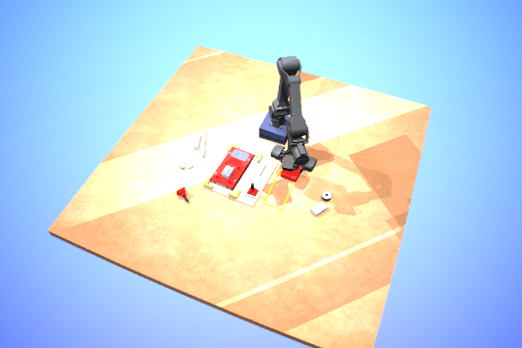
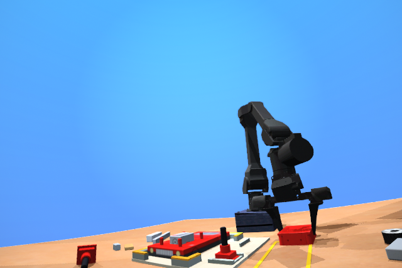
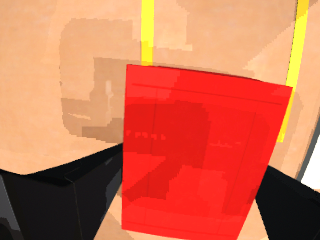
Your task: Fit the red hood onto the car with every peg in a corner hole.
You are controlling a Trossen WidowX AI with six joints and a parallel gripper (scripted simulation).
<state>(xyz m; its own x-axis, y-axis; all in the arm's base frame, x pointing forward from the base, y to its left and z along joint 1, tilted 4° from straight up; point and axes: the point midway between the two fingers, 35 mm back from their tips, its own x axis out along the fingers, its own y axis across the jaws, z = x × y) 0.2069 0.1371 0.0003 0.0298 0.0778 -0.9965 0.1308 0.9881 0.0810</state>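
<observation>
The red hood [image 1: 289,174] [image 2: 296,237] [image 3: 195,95] lies roof up on the table at the end of the yellow outline. My gripper [image 1: 292,169] [image 2: 297,231] [image 3: 191,159] is shut on the hood, with one finger against each long side; the fingertips reach below the roof edges. The hood rests at table height. The red chassis [image 1: 243,164] [image 2: 207,240] sits to the left in its jig [image 1: 246,178] [image 2: 256,245], and the grey engine block [image 1: 227,171] [image 2: 181,238] is on its deck. Short red pegs stand around the engine. The hood's holes are not clear.
A red base with a black upright [image 1: 252,190] [image 2: 225,251] stands on the jig board's near right. A black wheel [image 1: 326,196] [image 2: 391,235] and a grey block [image 1: 319,209] [image 2: 394,249] lie right. A red piece with a black shaft [image 1: 182,193] [image 2: 86,253] lies left.
</observation>
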